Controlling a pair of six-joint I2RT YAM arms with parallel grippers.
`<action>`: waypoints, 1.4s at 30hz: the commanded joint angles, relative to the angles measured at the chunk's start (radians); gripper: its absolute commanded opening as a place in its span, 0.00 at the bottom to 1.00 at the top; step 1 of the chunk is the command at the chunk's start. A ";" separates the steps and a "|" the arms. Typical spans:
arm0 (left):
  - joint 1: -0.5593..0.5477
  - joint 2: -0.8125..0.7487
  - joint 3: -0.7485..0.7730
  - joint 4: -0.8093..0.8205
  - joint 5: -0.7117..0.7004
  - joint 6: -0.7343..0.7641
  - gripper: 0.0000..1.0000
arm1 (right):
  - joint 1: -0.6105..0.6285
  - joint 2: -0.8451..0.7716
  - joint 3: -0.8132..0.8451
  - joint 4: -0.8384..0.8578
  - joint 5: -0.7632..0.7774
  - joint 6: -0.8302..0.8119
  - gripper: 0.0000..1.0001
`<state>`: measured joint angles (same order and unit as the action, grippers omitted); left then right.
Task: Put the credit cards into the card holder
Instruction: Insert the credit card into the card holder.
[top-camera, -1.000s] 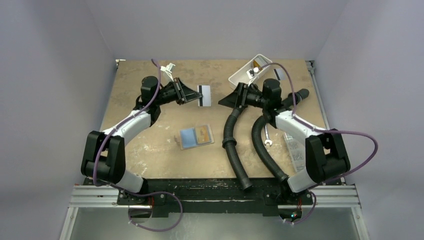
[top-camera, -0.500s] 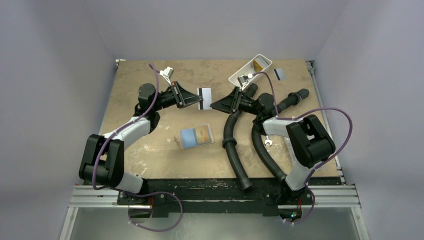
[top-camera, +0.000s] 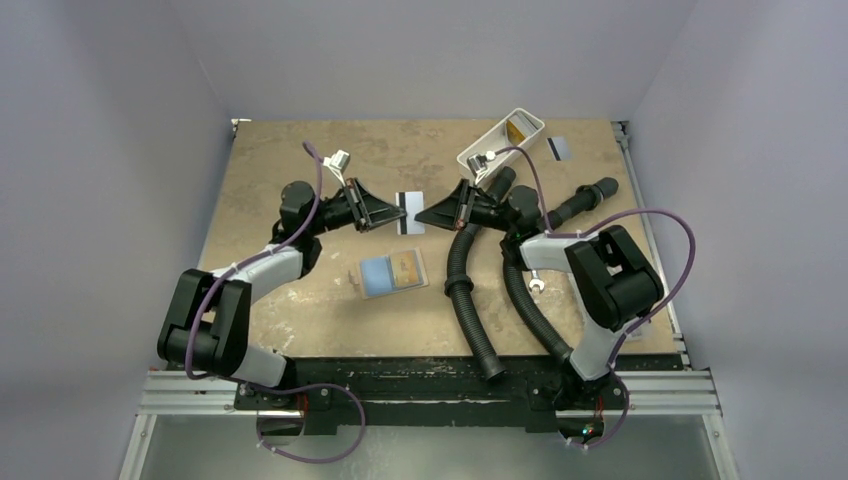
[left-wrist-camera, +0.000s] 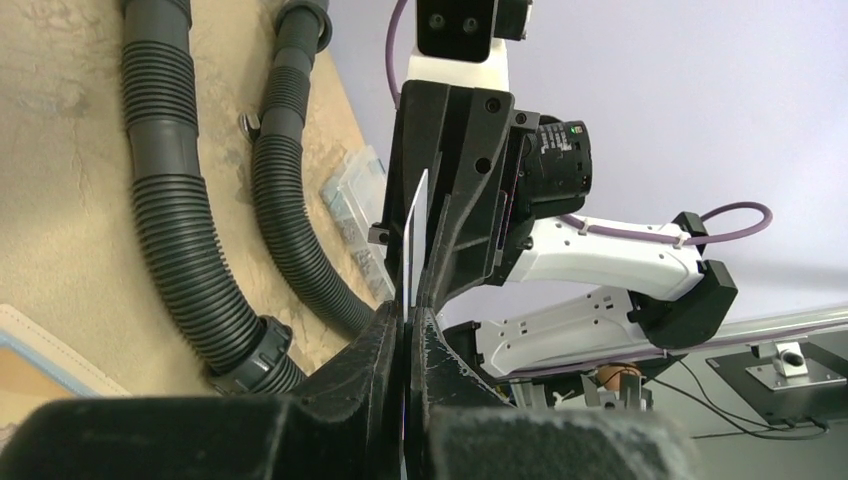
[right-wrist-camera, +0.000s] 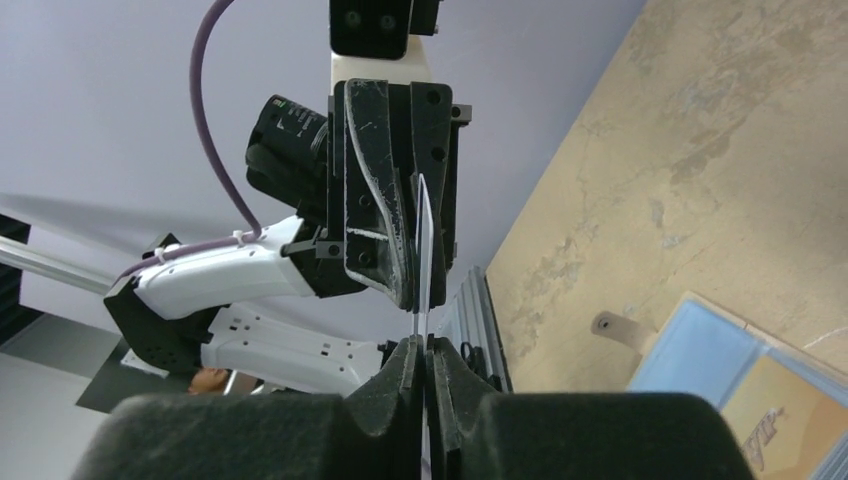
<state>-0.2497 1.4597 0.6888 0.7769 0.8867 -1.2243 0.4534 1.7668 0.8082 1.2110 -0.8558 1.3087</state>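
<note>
Your orange card sits in the open card holder; left jaws and right jaws both clamp the striped card midair, not yet inserted.

You are looking at a worn, matt tabletop, ribbed matt plastic hoses, and a thin smooth plastic card.

Soft, even light is coming from overhead, throwing only faint shadows onto the table, and the pale walls are reading flat lilac-grey. In the wrist views the left gripper's fingers and the right gripper's fingers are blurring into grainy dark masses, while the card edge is catching a bright sliver
</note>
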 joint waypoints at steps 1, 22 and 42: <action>-0.015 -0.030 -0.026 0.027 0.028 0.022 0.00 | 0.014 -0.019 0.031 -0.044 -0.010 -0.084 0.04; 0.023 0.048 0.124 -1.058 -0.391 0.680 0.07 | 0.110 0.100 0.421 -1.506 0.134 -0.908 0.00; 0.018 0.122 0.080 -1.139 -0.541 0.755 0.00 | 0.174 0.266 0.585 -1.640 0.172 -0.878 0.00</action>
<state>-0.2260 1.5768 0.7921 -0.3561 0.3923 -0.5034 0.6117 2.0171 1.3312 -0.3824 -0.7181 0.4244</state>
